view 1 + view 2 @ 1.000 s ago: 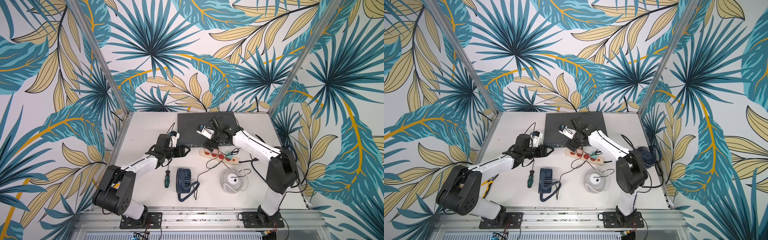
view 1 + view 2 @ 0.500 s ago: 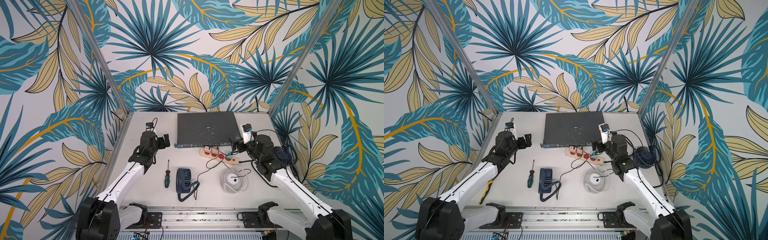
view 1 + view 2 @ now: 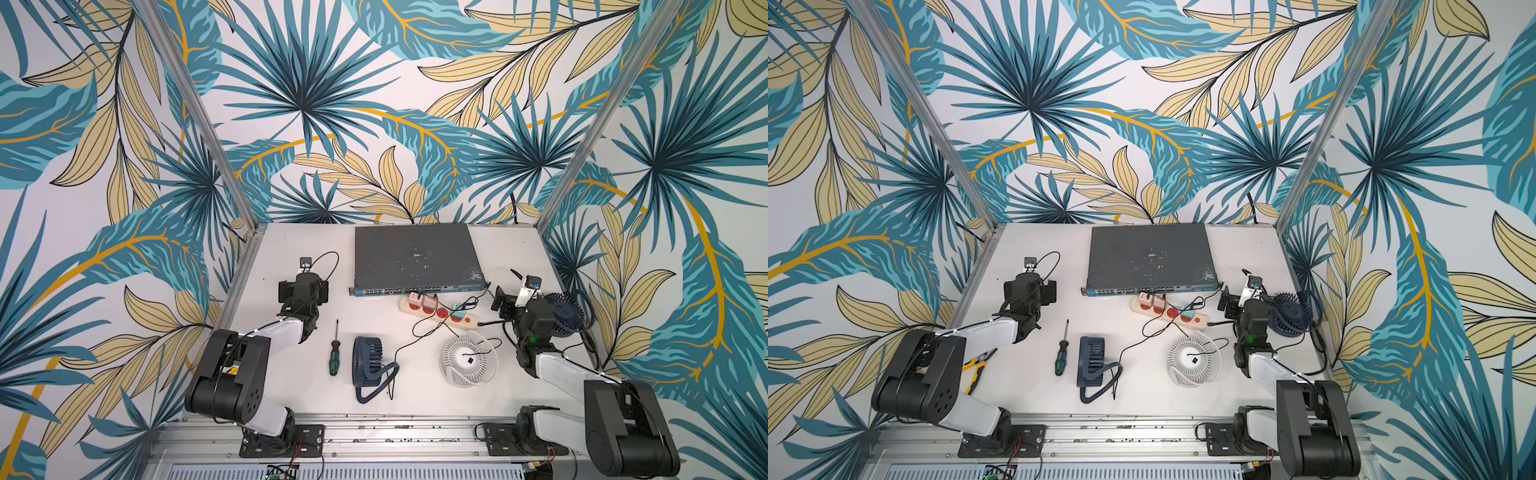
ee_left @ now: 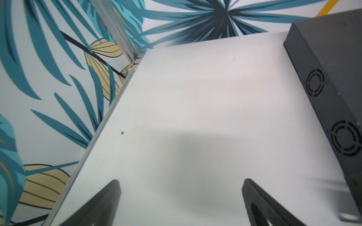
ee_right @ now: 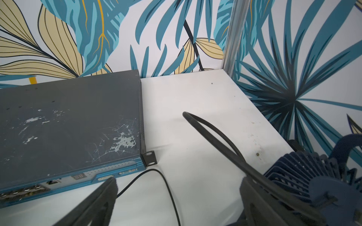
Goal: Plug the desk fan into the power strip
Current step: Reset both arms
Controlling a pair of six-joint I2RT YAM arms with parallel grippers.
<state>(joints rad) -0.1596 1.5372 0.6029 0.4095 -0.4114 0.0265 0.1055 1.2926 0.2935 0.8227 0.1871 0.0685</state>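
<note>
Power strip (image 3: 439,313): where do you have it?

I find it only in both top views. It's a cream plastic bar with round red sockets, lying on the white tabletop (image 3: 436,399) just in front of the scuffed grey switch box (image 3: 415,257), with thin black cords looping off it. Neither wrist view catches it.

And the tools?

My left tool (image 4: 181,185) is spread wide over bare tabletop. My right tool (image 5: 178,182) is just as wide, beside a ribbed navy fan (image 5: 303,176). Yellow-handled pliers (image 3: 976,365) peek past my left arm in a top view.
</note>
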